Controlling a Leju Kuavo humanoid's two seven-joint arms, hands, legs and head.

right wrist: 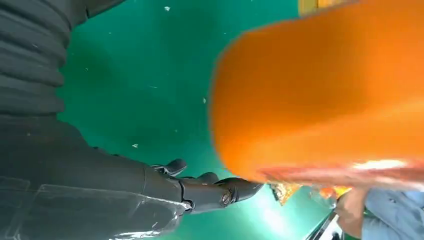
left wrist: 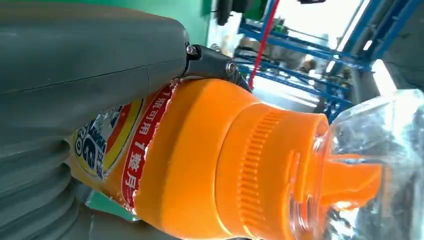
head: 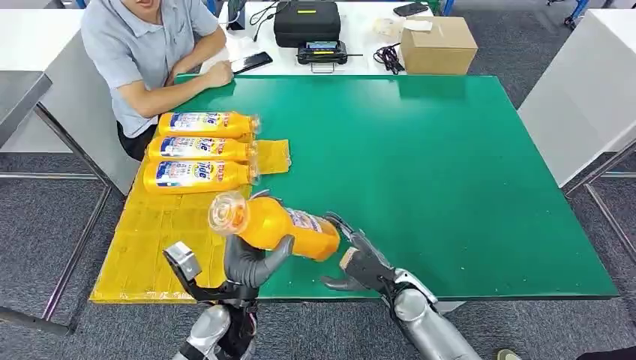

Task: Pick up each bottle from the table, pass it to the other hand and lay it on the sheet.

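Observation:
An orange detergent bottle hangs tilted above the table's front edge, cap end toward the yellow sheet. My left hand grips it around the middle from below. The left wrist view shows the bottle close up, with its label and clear cap cover. My right hand sits just beside the bottle's base with fingers spread, holding nothing. In the right wrist view the base of the bottle is a blur above my straight fingers. Three more bottles lie side by side on the sheet's far end.
A person sits at the far left corner with an arm resting on the green table. Behind the table are a black case, a cardboard box and a phone. White tables stand on both sides.

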